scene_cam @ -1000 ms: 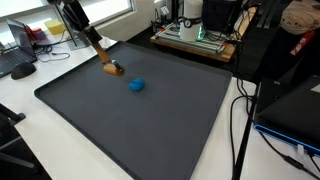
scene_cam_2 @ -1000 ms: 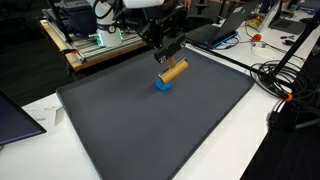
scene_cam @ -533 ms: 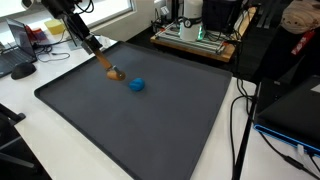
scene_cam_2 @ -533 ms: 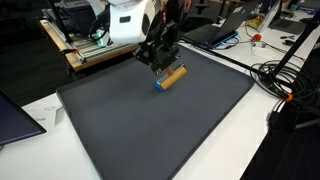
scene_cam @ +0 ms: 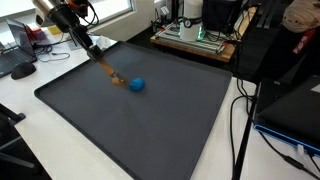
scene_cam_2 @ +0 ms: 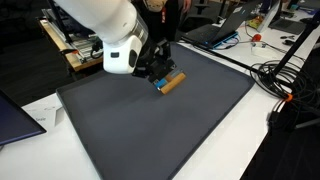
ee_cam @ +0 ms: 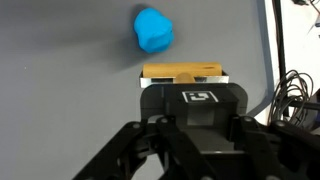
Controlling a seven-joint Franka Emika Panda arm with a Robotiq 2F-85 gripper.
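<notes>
Wide dark mat (scene_cam: 150,120) spread over most of the white table (scene_cam: 25,110). White robot arm (scene_cam_2: 108,35) bent over the far part of the mat. Gripper (ee_cam: 184,87) clamped on a short wooden roller (ee_cam: 182,72), jaws drawn in against its sides. Roller (scene_cam_2: 172,81) tilted in an exterior view and well above the mat, not touching the surface. Small blue lump (ee_cam: 154,30) lying on the mat below the roller, a narrow gap between the two in the wrist view, nothing touching the lump. Step in hand, by the look of it: bringing the held roller to the blue lump to roll it out. Next move likely calls for a slow, level descent, grip kept as the roller meets the lump.
</notes>
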